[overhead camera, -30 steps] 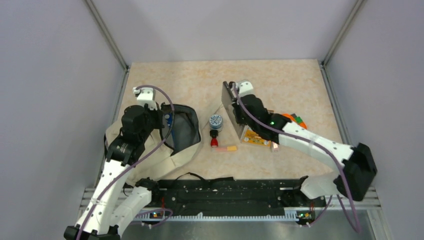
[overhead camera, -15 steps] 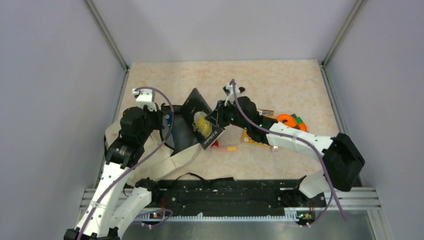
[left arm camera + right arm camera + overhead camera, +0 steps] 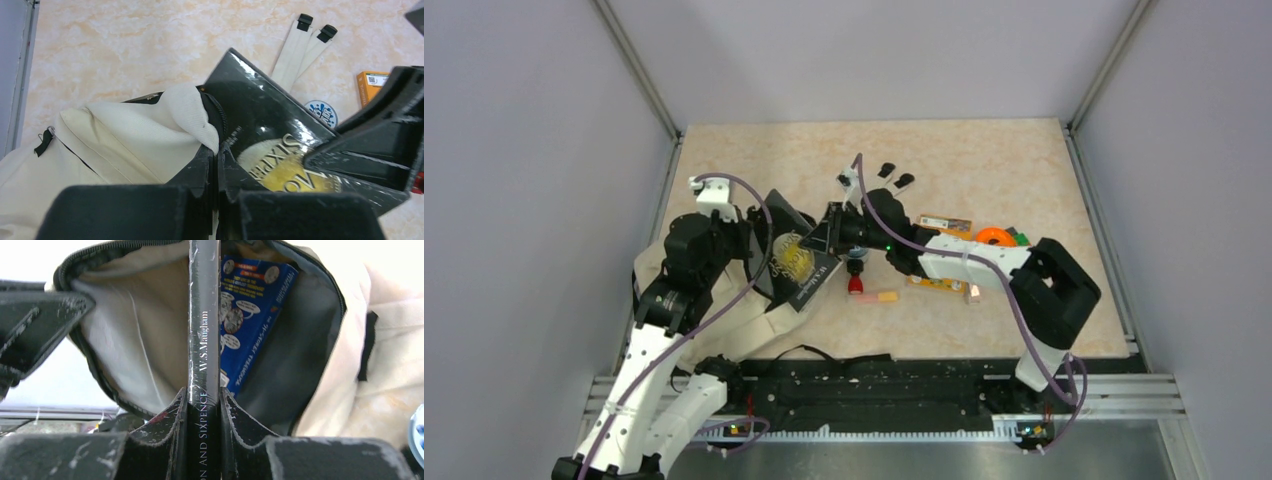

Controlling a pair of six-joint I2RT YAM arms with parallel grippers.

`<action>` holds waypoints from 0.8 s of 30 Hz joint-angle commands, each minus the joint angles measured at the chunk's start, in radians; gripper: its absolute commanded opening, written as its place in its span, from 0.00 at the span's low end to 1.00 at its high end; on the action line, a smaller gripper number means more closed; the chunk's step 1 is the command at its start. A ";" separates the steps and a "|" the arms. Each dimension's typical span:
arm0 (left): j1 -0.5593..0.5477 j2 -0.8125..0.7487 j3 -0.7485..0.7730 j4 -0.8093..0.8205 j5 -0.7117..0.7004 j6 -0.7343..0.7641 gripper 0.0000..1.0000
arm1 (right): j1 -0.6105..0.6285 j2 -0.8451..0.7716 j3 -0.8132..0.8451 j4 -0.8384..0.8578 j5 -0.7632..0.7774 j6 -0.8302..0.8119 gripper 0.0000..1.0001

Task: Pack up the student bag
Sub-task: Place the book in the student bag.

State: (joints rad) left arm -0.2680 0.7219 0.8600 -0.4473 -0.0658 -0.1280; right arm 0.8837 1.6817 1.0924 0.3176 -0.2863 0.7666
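Student bag (image 3: pixel 769 318) lies slumped at the left side of the table under the left arm, its mouth facing the middle and its flat shoulder straps (image 3: pixel 891 174) trailing away toward the far side. The left gripper (image 3: pixel 752 243) has its fingers pressed together on a fold of the cream rim, which holds the zippered opening up and apart. The right gripper (image 3: pixel 829 232) clamps the spine of a glossy black paperback (image 3: pixel 794 262) (the spine reads W.S. Maugham), and the book's leading edge sits at the mouth, part of the cover already past the lifted rim. From the right wrist view the book (image 3: pixel 204 315) stands edge-on, centred in the opening, with a blue book (image 3: pixel 255 305) already lying inside against the dark lining. So the step in hand looks like the insertion of the second book. The next move calls for a straight push deeper along the book's own plane, slid alongside the blue one and not onto its edge, while the left hold keeps the rim high; only once most of the cover is swallowed should the right fingers let go. A red-tipped item (image 3: pixel 854 285), a pink and orange stick (image 3: pixel 879 297), an orange box (image 3: pixel 944 222) and an orange ring (image 3: pixel 996 237) wait on the table near the right arm
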 commanded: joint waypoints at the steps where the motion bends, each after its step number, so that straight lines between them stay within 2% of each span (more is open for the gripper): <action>1: 0.003 -0.025 0.002 0.107 0.050 0.012 0.00 | 0.008 0.069 0.153 0.263 -0.054 0.084 0.00; 8: 0.003 -0.034 -0.001 0.117 0.138 0.014 0.00 | 0.042 0.199 0.259 0.344 -0.001 0.085 0.00; 20: 0.004 -0.044 -0.002 0.126 0.158 0.008 0.00 | 0.125 0.315 0.232 0.563 0.100 0.194 0.00; 24: 0.004 -0.045 -0.001 0.125 0.149 0.008 0.00 | 0.150 0.377 0.254 0.563 0.161 0.197 0.00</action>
State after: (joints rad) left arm -0.2607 0.7025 0.8505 -0.4267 0.0257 -0.1204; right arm 1.0004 2.0415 1.2663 0.6258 -0.1848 0.9058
